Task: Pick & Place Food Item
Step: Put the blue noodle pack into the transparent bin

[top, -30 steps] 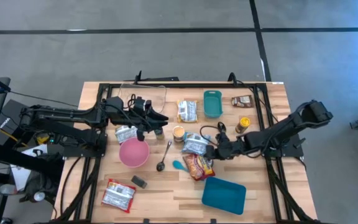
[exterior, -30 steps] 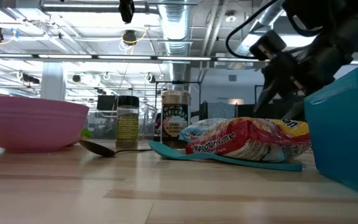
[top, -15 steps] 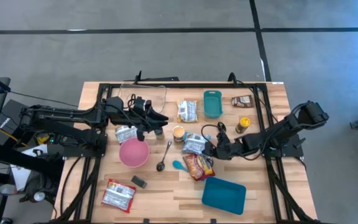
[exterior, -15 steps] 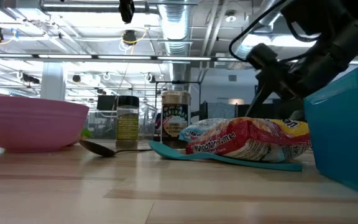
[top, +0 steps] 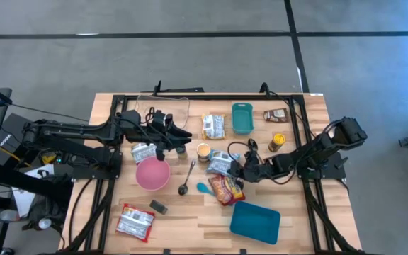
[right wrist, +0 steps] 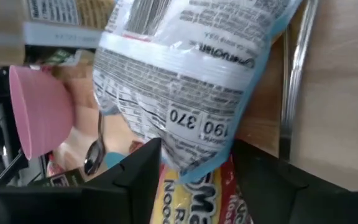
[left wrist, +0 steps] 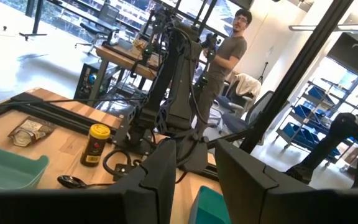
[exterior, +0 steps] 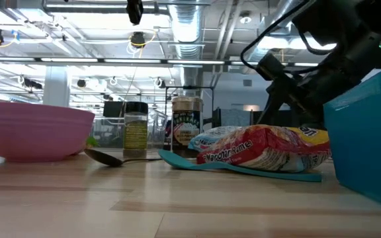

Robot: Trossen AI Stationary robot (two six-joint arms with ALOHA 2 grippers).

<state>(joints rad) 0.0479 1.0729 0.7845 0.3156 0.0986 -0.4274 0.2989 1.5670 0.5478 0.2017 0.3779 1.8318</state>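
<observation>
A white-and-blue food packet [top: 220,163] lies flat on the table's middle, beside a red noodle packet [top: 226,188]. My right gripper [top: 234,170] is low over the table at the white packet's right end. In the right wrist view it is open [right wrist: 194,158], and the packet's near end [right wrist: 191,124] lies between its two fingers. My left gripper [top: 180,139] waits just left of the table's middle, high above the table. In the left wrist view it is open and empty [left wrist: 194,180]. My right gripper is open with one finger [right wrist: 143,171] on each side of the white packet's near end [right wrist: 197,163], coming low from the table's right. I cannot tell whether the fingers touch it. The packet lies on the table.
A pink bowl [top: 152,173], a metal spoon [top: 188,178] and a teal spoon [top: 205,188] lie left of the packets. A teal container [top: 255,222] stands near the front, and a small teal tray [top: 242,117], jars [top: 278,142] and more packets [top: 213,126] stand farther back.
My right gripper has gone toward the table's left and a little down, closing in on the white-and-blue packet. The packets have stayed where they were.
</observation>
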